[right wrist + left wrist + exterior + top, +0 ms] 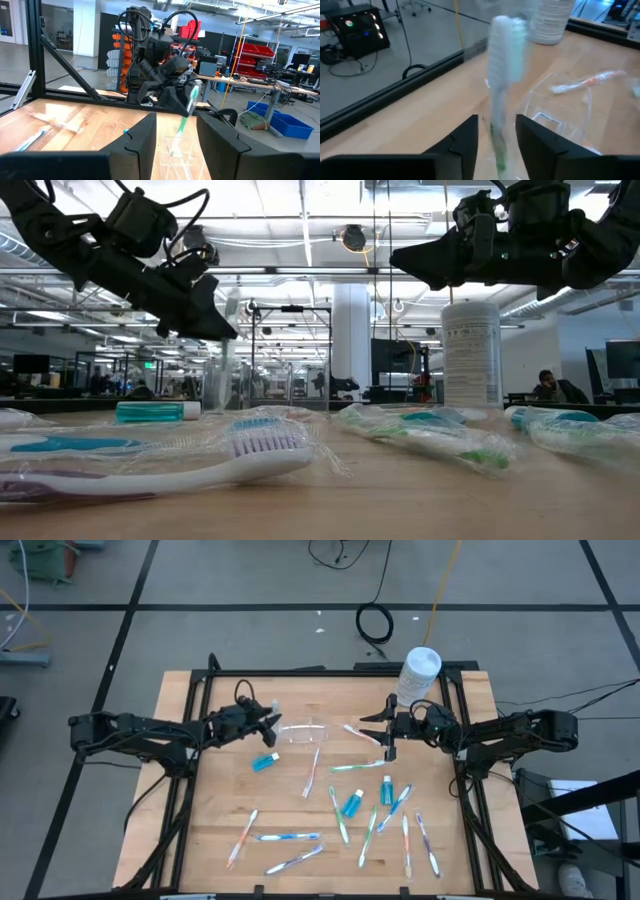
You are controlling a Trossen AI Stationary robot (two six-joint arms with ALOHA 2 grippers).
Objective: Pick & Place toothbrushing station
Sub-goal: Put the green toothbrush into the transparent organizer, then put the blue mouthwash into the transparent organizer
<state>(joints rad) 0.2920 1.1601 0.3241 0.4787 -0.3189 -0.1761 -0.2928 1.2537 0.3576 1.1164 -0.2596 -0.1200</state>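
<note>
Directions are read on the high view, with the cup as dial centre and 12 towards the far edge.

Nearest, along the front of the table (200, 790), loose brushes (290, 837) lie scattered from 7 through 5 o'clock, most of them flat and pointing different ways. Just behind them, at 5 o'clock, two blue tubes (352, 803) lie among more brushes. A third tube (265, 762) lies alone at 8 o'clock, near the cup. One more brush lies at 6 o'clock, just short of it.

The clear cup (305, 732) sits on the far half of the table, between the two arms. The left gripper (268, 723) hangs at 9 o'clock, just beside the cup. Its fingers (465, 140) stand apart on either side of a green-handled brush (505, 50) with white bristles. There is a gap on each side, so the grip looks released. This brush stands nearly upright, with its handle pointing down at the cup.

The right gripper (388, 735) waits at 3 o'clock, its fingers spread and holding nothing. An orange brush (362, 733) lies between it and the cup. A green one (352, 767) lies just in front of it at 4 o'clock.

Farther back, at 2 o'clock, a white canister (420, 675) stands at the far edge, behind the right gripper. Beyond the table, a coiled cable (375, 623) lies on the floor at 1 o'clock.
</note>
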